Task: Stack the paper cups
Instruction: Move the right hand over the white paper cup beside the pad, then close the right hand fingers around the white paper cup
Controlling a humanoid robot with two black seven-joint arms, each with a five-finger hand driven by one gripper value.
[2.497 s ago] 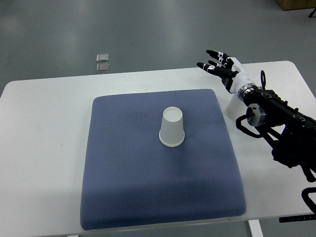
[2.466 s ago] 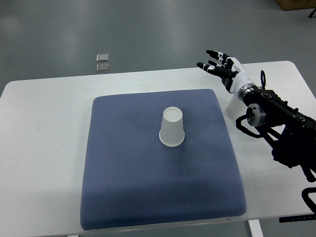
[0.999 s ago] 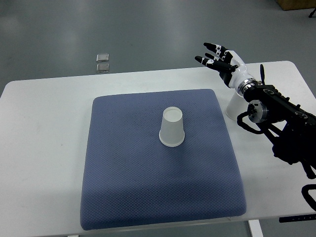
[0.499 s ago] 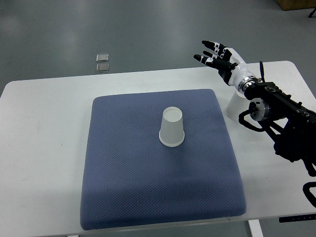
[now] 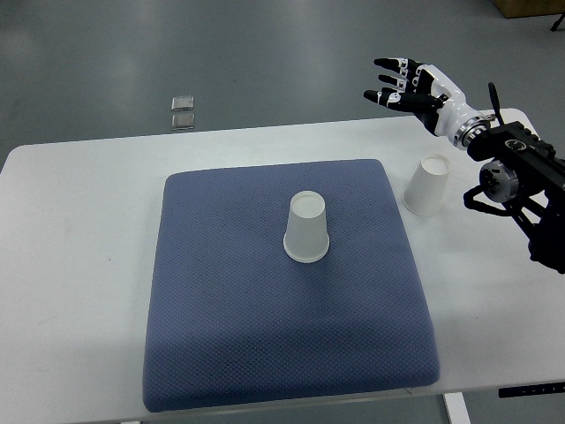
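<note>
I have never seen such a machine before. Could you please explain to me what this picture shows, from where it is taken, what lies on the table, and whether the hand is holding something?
One camera looks steeply down from the robot's own side. The black arm entering from the right ends in the right hand, with jointed fingers; they are spread, hold nothing, and hover above the table's far edge. No left arm shows. On the white table lies a blue mat. One paper cup stands upside down near the mat's middle. A second paper cup, also upside down, stands on the bare table just right of the mat, below the hand. Neither cup is touched.
</note>
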